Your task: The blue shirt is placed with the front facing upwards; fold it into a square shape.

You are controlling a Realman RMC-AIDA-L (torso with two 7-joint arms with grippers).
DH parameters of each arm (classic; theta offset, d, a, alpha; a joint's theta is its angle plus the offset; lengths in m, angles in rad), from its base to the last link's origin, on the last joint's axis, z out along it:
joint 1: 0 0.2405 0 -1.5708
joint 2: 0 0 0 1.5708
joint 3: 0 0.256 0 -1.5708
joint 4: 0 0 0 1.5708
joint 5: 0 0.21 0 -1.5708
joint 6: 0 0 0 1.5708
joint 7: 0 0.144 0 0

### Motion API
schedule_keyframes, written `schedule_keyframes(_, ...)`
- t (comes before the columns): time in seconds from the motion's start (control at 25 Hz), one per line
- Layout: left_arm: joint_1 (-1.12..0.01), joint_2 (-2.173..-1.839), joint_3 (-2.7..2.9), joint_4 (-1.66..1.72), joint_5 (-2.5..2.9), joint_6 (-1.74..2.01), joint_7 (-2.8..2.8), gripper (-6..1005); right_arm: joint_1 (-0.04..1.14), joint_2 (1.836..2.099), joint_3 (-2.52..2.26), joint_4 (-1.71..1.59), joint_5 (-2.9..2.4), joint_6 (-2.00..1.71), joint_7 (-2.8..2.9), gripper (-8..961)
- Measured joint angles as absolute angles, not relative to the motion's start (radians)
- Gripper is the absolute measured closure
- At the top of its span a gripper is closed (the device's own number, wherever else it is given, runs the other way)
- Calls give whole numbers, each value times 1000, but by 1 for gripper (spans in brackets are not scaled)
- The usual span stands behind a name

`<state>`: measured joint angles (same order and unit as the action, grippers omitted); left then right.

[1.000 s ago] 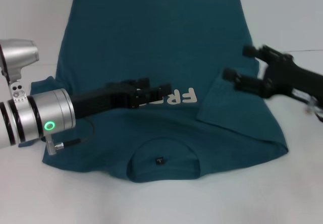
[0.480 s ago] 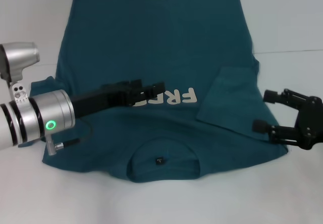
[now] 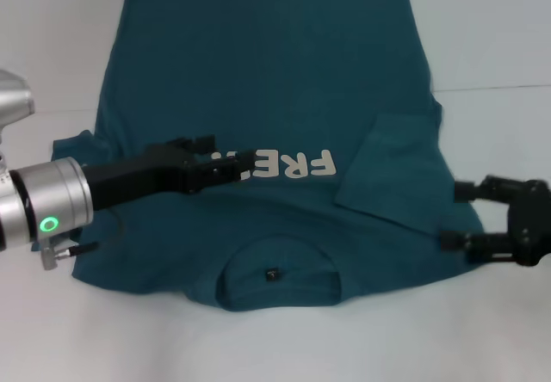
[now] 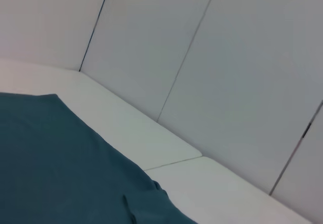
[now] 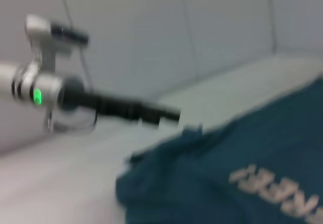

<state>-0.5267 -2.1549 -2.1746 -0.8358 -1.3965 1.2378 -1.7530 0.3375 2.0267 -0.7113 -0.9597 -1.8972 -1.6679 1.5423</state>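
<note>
The blue shirt [image 3: 258, 72] lies flat on the white table, white lettering [image 3: 297, 165] up and collar [image 3: 277, 272] toward me. Its right-side sleeve [image 3: 392, 175] is folded in over the body, while the left-side sleeve [image 3: 79, 147] sticks out. My left gripper [image 3: 232, 150] hovers open over the chest, covering the end of the lettering, with nothing between its fingers. Open too, my right gripper [image 3: 455, 216] sits at the shirt's right edge, beside the folded sleeve. The left wrist view shows a shirt [image 4: 60, 173] edge; the right wrist view shows the shirt [image 5: 242, 183] and my left arm [image 5: 111, 105].
The white table [image 3: 482, 330] runs all around the shirt, with a seam [image 3: 499, 88] across it at the back right. Pale wall panels [image 4: 227, 72] stand behind the table.
My right gripper has left the folded sleeve and dropped toward me to the shirt's right edge. The left arm has drawn back to the left along the lettering.
</note>
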Motion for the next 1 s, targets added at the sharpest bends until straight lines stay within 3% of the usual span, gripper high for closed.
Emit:
schedule_keyframes(0.28,-506,-2152,-2174,-897,-1319,1223,-1826,125,350,2070,-703,-1113,-2020,-1728,1619,7)
schedule_keyframes(0.72,-527,-2139,-2172,-1158,-979,1250,-2331,128,362,2082,-711,-1129,-2038,-1744,1644,7)
schedule_keyframes(1.0,-577,-2110,-2179,-1197,-829,1355,-2582,128,373,2080,-712,-1130,-2049,-1742,1660,7)
